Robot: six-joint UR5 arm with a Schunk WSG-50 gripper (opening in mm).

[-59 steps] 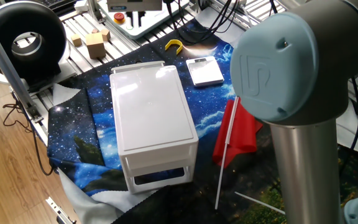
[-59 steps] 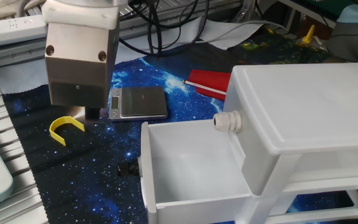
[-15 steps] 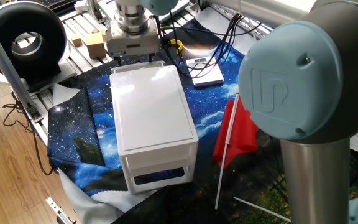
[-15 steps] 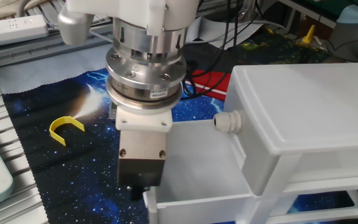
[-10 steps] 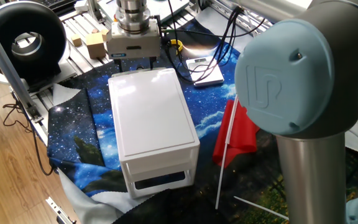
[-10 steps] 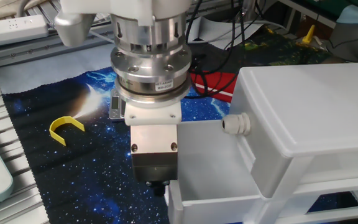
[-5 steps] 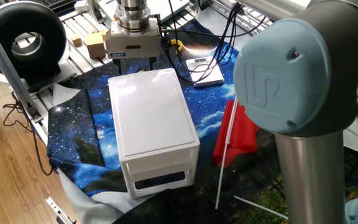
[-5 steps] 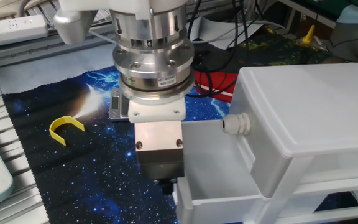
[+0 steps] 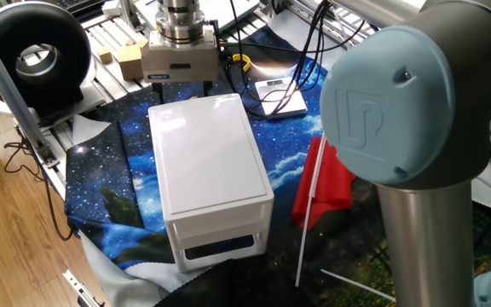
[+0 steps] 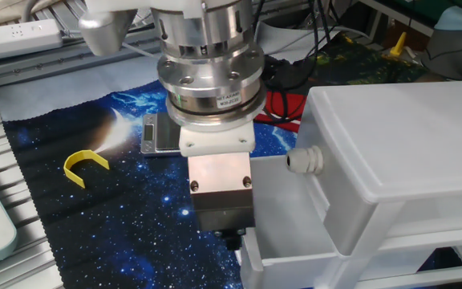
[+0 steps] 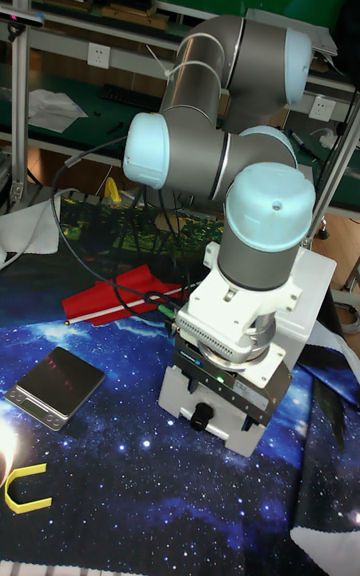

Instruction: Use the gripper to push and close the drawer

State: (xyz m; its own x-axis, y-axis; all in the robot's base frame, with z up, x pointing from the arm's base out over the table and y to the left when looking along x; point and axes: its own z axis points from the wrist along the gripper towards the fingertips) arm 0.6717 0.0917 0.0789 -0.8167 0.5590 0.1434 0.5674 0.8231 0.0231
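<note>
Drawer (image 10: 283, 221) still sticks out partway from the white cabinet (image 10: 399, 152) on the starry cloth (image 10: 95, 209), counter centre. Tool (image 10: 233, 238) presses against the drawer's front edge, holding nothing; finger gap hidden, can't tell. Best push straight and level toward the cabinet, staying centred so the drawer doesn't skew or the cabinet slide.

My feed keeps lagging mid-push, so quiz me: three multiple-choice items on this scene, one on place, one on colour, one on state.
1. Where is the gripper?
A. at the drawer's front panel
B. over the scale
C. above the cabinet top

2. What colour is the curved piece on the cloth?
A. red
B. yellow
C. green

3. How is the drawer?
A. fully shut
B. removed
C. still partly out

Answers: 1 A, its fingertips meet the panel's edge; 2 B, it is plainly yellow; 3 C, its open tray still projects from the cabinet.
</note>
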